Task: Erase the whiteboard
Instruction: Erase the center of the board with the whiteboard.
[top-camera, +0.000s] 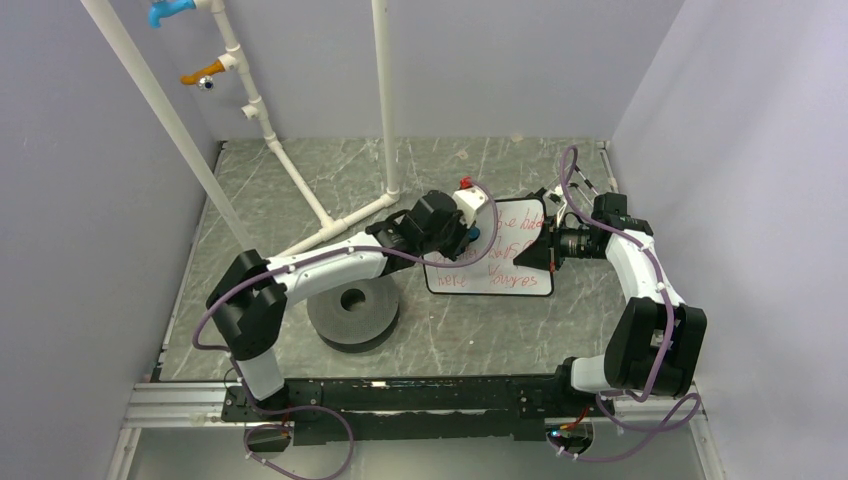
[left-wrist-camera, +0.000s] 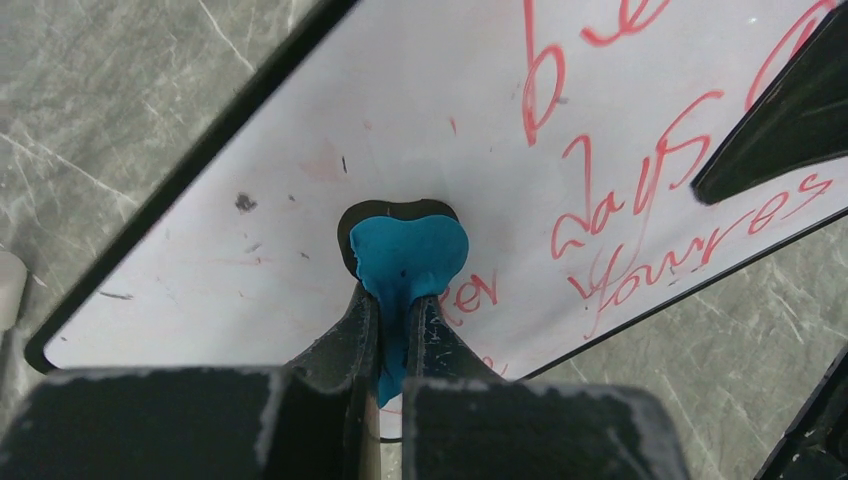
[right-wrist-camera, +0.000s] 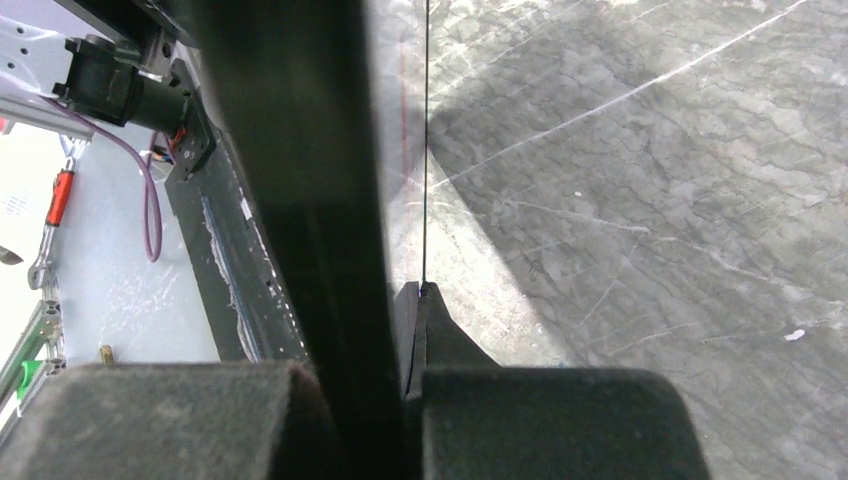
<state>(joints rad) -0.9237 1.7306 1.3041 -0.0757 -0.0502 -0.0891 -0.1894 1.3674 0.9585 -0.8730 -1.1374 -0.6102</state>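
Note:
The whiteboard is held above the grey marble table, right of centre, with red handwriting over most of it. My left gripper is shut on the blue-and-black eraser and presses it onto the board at its left part, where the surface is mostly wiped. My right gripper is shut on the board's right edge. In the right wrist view the gripper pinches the board, which is seen edge-on. One right finger shows over the writing.
A black disc with a centre hole sits left of the board, under my left arm. A white pipe frame stands at the back left. A small red thing sits on my left gripper's mount. Walls close in on both sides.

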